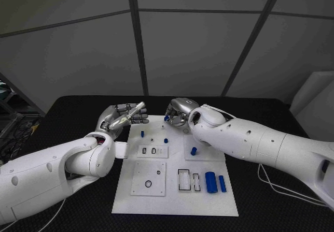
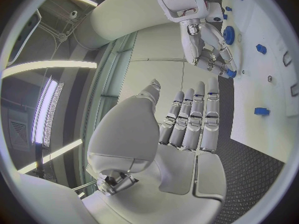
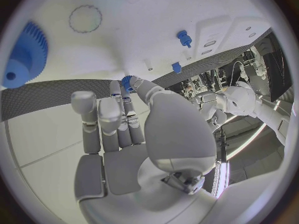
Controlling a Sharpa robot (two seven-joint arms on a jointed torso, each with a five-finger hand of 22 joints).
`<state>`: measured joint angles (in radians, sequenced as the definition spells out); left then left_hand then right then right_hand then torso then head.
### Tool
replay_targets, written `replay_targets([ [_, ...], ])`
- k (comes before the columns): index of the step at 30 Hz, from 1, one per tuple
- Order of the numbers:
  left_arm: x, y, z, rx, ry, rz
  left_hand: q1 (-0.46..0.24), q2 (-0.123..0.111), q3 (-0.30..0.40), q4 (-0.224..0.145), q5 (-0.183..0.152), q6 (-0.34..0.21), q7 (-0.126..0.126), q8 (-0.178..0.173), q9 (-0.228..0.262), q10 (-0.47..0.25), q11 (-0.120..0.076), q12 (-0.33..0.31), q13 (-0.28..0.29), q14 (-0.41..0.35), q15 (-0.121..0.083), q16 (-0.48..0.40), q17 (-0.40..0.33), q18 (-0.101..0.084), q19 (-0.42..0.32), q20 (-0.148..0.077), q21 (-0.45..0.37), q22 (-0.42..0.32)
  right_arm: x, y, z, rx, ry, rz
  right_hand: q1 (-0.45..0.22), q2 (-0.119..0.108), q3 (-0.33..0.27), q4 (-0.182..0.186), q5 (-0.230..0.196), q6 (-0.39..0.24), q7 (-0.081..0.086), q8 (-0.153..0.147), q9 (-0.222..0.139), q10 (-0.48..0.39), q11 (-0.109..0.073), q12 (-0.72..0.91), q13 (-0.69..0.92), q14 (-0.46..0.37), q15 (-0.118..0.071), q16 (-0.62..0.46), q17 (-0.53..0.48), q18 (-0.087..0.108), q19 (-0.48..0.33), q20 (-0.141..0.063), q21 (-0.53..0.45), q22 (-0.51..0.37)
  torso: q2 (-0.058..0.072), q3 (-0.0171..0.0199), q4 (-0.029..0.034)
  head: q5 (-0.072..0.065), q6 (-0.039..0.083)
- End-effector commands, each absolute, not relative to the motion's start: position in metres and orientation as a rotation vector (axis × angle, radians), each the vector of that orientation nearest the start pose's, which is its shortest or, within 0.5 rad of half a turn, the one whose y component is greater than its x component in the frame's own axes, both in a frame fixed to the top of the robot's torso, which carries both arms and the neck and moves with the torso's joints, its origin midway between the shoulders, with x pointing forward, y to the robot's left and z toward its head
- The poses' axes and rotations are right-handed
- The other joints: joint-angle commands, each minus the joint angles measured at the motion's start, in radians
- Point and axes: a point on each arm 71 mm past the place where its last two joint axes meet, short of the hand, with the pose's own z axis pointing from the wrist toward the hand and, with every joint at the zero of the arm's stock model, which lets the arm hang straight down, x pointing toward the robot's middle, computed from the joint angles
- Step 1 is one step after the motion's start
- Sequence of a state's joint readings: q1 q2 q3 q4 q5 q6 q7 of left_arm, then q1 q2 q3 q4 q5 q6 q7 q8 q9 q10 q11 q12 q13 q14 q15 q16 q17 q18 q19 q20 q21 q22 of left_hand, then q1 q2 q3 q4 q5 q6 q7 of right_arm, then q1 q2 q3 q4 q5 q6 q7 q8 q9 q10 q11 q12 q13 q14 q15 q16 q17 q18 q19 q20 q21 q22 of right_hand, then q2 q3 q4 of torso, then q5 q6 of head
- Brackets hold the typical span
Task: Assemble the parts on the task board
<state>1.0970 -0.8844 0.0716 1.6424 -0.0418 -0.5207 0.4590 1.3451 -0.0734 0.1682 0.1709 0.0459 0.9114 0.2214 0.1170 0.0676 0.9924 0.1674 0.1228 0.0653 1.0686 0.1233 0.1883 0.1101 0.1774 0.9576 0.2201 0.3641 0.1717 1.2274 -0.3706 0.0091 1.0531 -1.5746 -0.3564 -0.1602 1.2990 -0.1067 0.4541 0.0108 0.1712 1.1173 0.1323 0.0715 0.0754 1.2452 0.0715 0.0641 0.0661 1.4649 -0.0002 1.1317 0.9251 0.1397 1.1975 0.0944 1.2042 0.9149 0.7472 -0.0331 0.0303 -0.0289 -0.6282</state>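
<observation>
The white task board (image 1: 174, 193) lies in the middle of the black table. My right hand (image 1: 179, 111) hovers over the board's far edge and pinches a small blue part (image 3: 126, 80) between thumb and a fingertip; the same part (image 2: 230, 73) shows in the left wrist view under that hand (image 2: 209, 50). My left hand (image 1: 125, 116) is raised beside the board's far left corner, fingers (image 2: 193, 119) straight and together, holding nothing. A blue gear (image 3: 25, 55) sits on the board near my right hand. Small blue pegs (image 1: 193, 151) (image 1: 142, 133) stand in the board.
Two blue cylinders (image 1: 211, 182) (image 1: 222, 183) lie side by side at the board's near right, next to rectangular slots (image 1: 184, 179). A black ring (image 1: 148, 183) lies on the near left panel. White cables (image 1: 278, 186) trail on the table at the right.
</observation>
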Motion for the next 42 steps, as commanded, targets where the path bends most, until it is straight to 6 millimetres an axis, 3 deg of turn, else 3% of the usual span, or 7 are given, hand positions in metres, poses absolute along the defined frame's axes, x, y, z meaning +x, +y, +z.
replay_targets([
  [1,0.468,0.208,-0.170,-1.120,1.252,-1.493,-0.001,0.007,-0.001,-0.005,0.001,0.005,0.005,-0.003,-0.001,-0.001,0.008,-0.006,-0.002,0.005,0.000,-0.006,0.001,0.003,0.007,0.002,0.005,0.000,0.564,-0.086,-0.173,-0.190,1.560,0.542,-0.002,-0.008,-0.002,0.008,-0.004,-0.003,0.009,-0.003,0.000,-0.007,0.004,-0.003,-0.001,0.032,-0.003,0.004,0.001,-0.016,0.006,-0.001,0.007,0.001,0.001,0.0006,0.0000,-0.001,-0.001],
  [11,0.468,0.207,-0.169,-1.120,1.251,-1.493,-0.001,0.008,-0.002,-0.007,0.001,0.005,0.006,-0.005,-0.001,-0.001,0.008,-0.009,-0.002,0.004,0.000,-0.008,0.001,0.002,0.007,0.002,0.004,0.000,0.566,-0.084,-0.175,-0.190,1.576,0.530,-0.005,-0.015,-0.004,0.014,-0.005,-0.015,0.014,-0.008,-0.002,-0.022,0.009,-0.004,-0.002,0.028,0.002,0.011,0.002,-0.016,0.002,0.002,0.009,0.003,0.001,0.0005,-0.0004,0.001,0.000],
  [19,0.469,0.207,-0.169,-1.120,1.254,-1.495,-0.002,0.008,-0.004,-0.008,0.001,0.004,0.007,-0.007,-0.002,-0.002,0.009,-0.011,-0.002,0.003,0.001,-0.011,0.001,0.002,0.006,0.003,0.004,-0.001,0.567,-0.083,-0.175,-0.183,1.577,0.531,-0.029,-0.053,-0.069,0.046,-0.036,-0.100,0.047,-0.010,-0.010,-0.104,0.039,-0.001,-0.001,0.021,0.027,0.041,0.018,-0.016,-0.012,0.024,0.014,0.006,0.002,0.0006,-0.0009,0.001,0.001],
  [30,0.469,0.208,-0.169,-1.120,1.253,-1.493,-0.002,0.008,-0.004,-0.008,0.001,0.004,0.007,-0.007,-0.002,-0.002,0.009,-0.011,-0.002,0.003,0.001,-0.011,0.001,0.002,0.006,0.003,0.004,-0.001,0.564,-0.086,-0.171,-0.169,1.537,0.556,-0.008,-0.047,-0.142,0.059,-0.036,-0.143,0.054,-0.010,-0.009,-0.140,0.048,0.003,0.001,0.011,0.035,0.049,0.006,-0.013,-0.024,0.035,0.015,0.003,0.002,0.0017,-0.0027,0.003,0.003],
  [38,0.470,0.212,-0.169,-1.121,1.251,-1.485,-0.002,0.009,-0.004,-0.008,0.001,0.004,0.008,-0.008,-0.002,-0.003,0.010,-0.012,-0.002,0.002,0.001,-0.012,0.001,0.002,0.006,0.003,0.004,-0.001,0.553,-0.120,-0.161,-0.108,1.487,0.589,0.015,-0.035,-0.169,0.064,-0.002,-0.129,0.049,-0.004,-0.005,-0.108,0.041,0.021,0.008,0.006,0.030,0.049,-0.007,-0.013,-0.023,0.033,0.021,0.009,-0.002,0.0039,-0.0075,0.002,0.006],
  [40,0.470,0.214,-0.169,-1.122,1.250,-1.481,-0.002,0.009,-0.004,-0.008,0.001,0.004,0.008,-0.009,-0.002,-0.003,0.010,-0.013,-0.002,0.002,0.002,-0.012,0.001,0.002,0.006,0.003,0.003,-0.001,0.550,-0.138,-0.154,-0.063,1.501,0.607,0.017,-0.039,-0.176,0.069,0.013,-0.114,0.045,0.001,-0.002,-0.060,0.031,0.044,0.018,0.005,0.023,0.049,-0.010,-0.013,-0.019,0.029,0.026,0.015,-0.002,0.0045,-0.0101,0.001,0.008],
  [42,0.470,0.215,-0.169,-1.123,1.249,-1.478,-0.002,0.009,-0.004,-0.009,0.001,0.004,0.008,-0.009,-0.002,-0.003,0.010,-0.013,-0.002,0.002,0.002,-0.013,0.001,0.002,0.006,0.003,0.003,-0.001,0.550,-0.152,-0.149,-0.021,1.533,0.619,0.023,-0.047,-0.183,0.068,0.043,-0.117,0.030,-0.002,-0.004,0.043,0.007,0.096,0.045,0.009,0.005,0.068,0.017,-0.017,-0.005,0.023,0.038,0.036,-0.003,0.0061,-0.0135,0.001,0.009],
])
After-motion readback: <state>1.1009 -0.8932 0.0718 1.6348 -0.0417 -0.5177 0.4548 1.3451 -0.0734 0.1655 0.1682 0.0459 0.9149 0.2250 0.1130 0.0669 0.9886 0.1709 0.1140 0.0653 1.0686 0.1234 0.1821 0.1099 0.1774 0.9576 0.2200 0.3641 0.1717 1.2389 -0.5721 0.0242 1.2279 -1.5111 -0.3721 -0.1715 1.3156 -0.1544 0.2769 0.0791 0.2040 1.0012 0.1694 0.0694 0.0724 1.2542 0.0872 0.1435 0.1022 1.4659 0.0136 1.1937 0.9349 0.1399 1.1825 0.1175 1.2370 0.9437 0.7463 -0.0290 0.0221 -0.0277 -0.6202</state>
